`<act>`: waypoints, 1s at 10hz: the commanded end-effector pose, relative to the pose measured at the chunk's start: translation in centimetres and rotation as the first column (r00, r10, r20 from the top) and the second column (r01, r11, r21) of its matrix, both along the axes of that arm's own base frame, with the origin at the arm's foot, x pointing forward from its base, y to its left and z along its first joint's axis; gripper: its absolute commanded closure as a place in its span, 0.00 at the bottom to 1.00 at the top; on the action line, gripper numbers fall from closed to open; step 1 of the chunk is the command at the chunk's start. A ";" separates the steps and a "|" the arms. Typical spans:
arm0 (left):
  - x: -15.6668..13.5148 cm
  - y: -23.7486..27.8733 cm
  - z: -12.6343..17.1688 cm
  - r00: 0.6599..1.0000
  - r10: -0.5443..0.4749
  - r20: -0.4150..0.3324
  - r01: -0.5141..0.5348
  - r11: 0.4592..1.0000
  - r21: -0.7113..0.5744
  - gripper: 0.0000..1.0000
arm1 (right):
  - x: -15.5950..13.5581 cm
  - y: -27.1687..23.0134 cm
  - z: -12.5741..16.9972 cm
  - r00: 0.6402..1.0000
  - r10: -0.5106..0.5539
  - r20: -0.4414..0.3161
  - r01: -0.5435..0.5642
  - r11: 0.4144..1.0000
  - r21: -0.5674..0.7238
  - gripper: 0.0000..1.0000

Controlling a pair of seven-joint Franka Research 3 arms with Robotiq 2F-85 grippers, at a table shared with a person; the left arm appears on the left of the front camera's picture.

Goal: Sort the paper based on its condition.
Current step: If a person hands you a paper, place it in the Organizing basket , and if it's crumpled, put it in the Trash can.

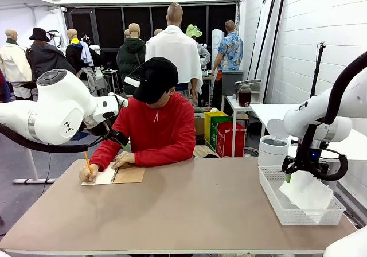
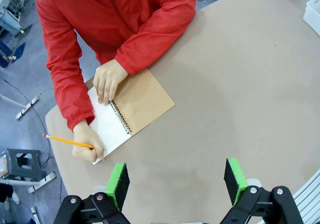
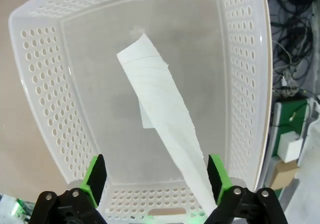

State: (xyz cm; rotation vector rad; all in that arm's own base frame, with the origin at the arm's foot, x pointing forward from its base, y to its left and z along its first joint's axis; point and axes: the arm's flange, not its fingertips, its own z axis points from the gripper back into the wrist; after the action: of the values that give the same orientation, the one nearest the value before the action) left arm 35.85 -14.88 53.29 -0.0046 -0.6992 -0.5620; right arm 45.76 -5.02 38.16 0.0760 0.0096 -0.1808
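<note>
A curled white sheet of paper [image 3: 160,104] lies in the white perforated basket [image 3: 40,84], its near end rising beside the right finger. My right gripper [image 3: 155,171] hangs open just above it, with nothing between the green pads. From the front, the same paper [image 1: 307,191] rests in the basket [image 1: 275,202] at the table's right end, under my right gripper [image 1: 292,174]. My left gripper [image 2: 176,176] is open and empty, high above the table's left part.
A person in a red top writes with a pencil [image 2: 67,141] in a spiral notebook [image 2: 142,101] with a brown cover, at the far left of the table. A white round container [image 1: 273,150] stands behind the basket. The table's middle is bare.
</note>
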 end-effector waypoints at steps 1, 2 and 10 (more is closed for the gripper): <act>0.0 0.0 -0.1 1.000 -0.003 -0.002 0.003 1.000 0.002 0.00 | -0.8 0.6 0.3 0.999 -0.033 -0.012 0.032 0.998 -0.062 0.00; 0.0 0.0 -0.1 1.000 -0.003 -0.002 0.003 1.000 0.002 0.00 | -0.6 0.7 0.0 0.999 -0.052 0.011 0.053 0.995 -0.088 0.00; 0.0 0.0 -0.1 1.000 -0.003 -0.002 0.003 1.000 0.002 0.00 | -0.1 0.3 0.3 1.000 -0.019 -0.001 0.019 0.999 -0.033 0.00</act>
State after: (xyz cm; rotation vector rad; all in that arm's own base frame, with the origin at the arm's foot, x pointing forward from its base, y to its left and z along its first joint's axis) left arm 35.85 -14.88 53.29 -0.0046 -0.6993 -0.5620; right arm 45.71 -4.66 38.55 0.0388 0.0037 -0.2102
